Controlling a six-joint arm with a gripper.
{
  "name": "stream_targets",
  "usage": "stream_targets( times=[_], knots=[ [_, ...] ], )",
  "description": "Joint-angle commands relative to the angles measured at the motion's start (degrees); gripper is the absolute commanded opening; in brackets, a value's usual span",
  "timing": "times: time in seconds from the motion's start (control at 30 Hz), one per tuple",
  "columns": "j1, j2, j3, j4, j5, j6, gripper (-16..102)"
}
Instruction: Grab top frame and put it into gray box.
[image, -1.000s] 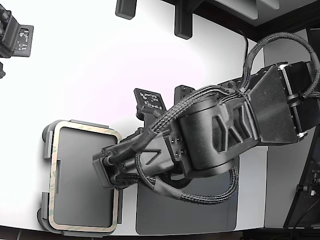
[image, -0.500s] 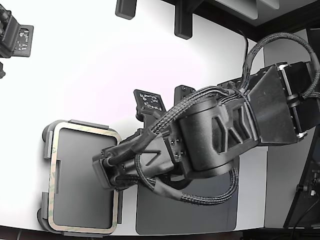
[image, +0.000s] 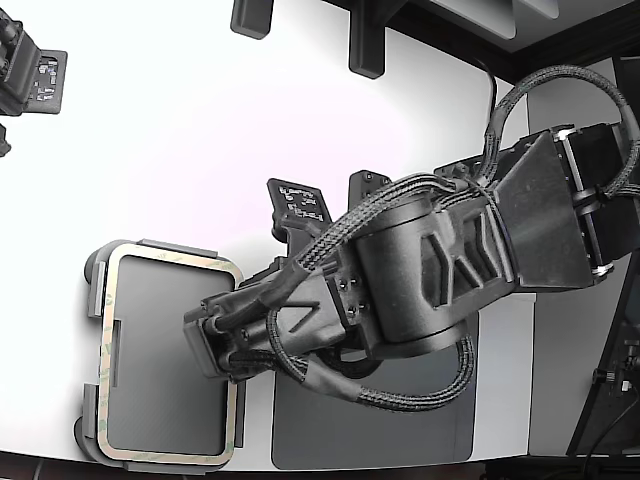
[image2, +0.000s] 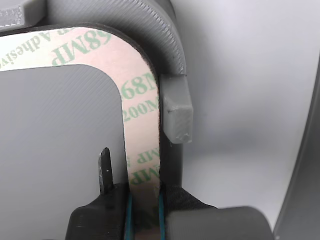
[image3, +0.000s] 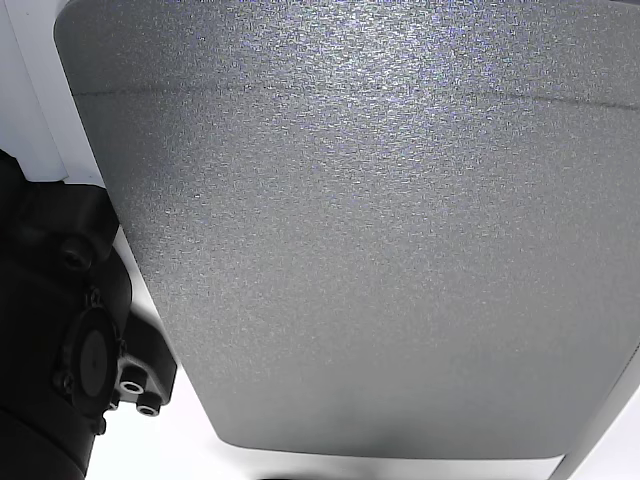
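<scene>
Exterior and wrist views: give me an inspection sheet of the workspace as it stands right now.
Surface: white table, mostly bare.
Job's things: frame lies flat on the gray box, at the exterior view's lower left; printed lettering shows on it in the wrist view.
Clutter: dark mat beside the box, partly under the arm; black fixtures behind it and along the table's edges.
End effector: its fingers straddle the frame's side strip, one on each edge; contact looks likely, lift not yet visible.
Cables: braided bundle loops around the arm, clear of the frame.
Surroundings: dark framework past the table's far edge.
</scene>
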Motion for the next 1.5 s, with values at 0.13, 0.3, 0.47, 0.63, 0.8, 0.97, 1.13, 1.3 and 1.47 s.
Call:
stream_targets(
  times=[0.13, 0.3, 0.47, 0.63, 0.8, 0.97, 1.13, 1.3, 1.47],
  knots=[
    [-0.35, 0.79, -1.32, 0.44, -0.18, -0.35, -13],
    [-0.35, 0.79, -1.32, 0.44, 0.00, -0.35, -12],
    [-0.35, 0.53, -1.93, 0.44, -0.53, -0.62, -12],
    [-0.35, 1.14, -1.76, 0.53, -0.18, -0.79, -12],
    [-0.35, 0.70, -1.93, 0.53, -0.18, -1.05, -12],
    [-0.35, 0.35, -2.02, 0.53, -0.35, -0.88, -12],
    [-0.35, 0.35, -1.93, 0.53, -0.53, -0.53, -12],
    [-0.35, 0.35, -2.02, 0.53, -0.62, -0.26, -12],
    [-0.35, 0.26, -2.02, 0.53, -0.53, 0.18, -12]
  ],
)
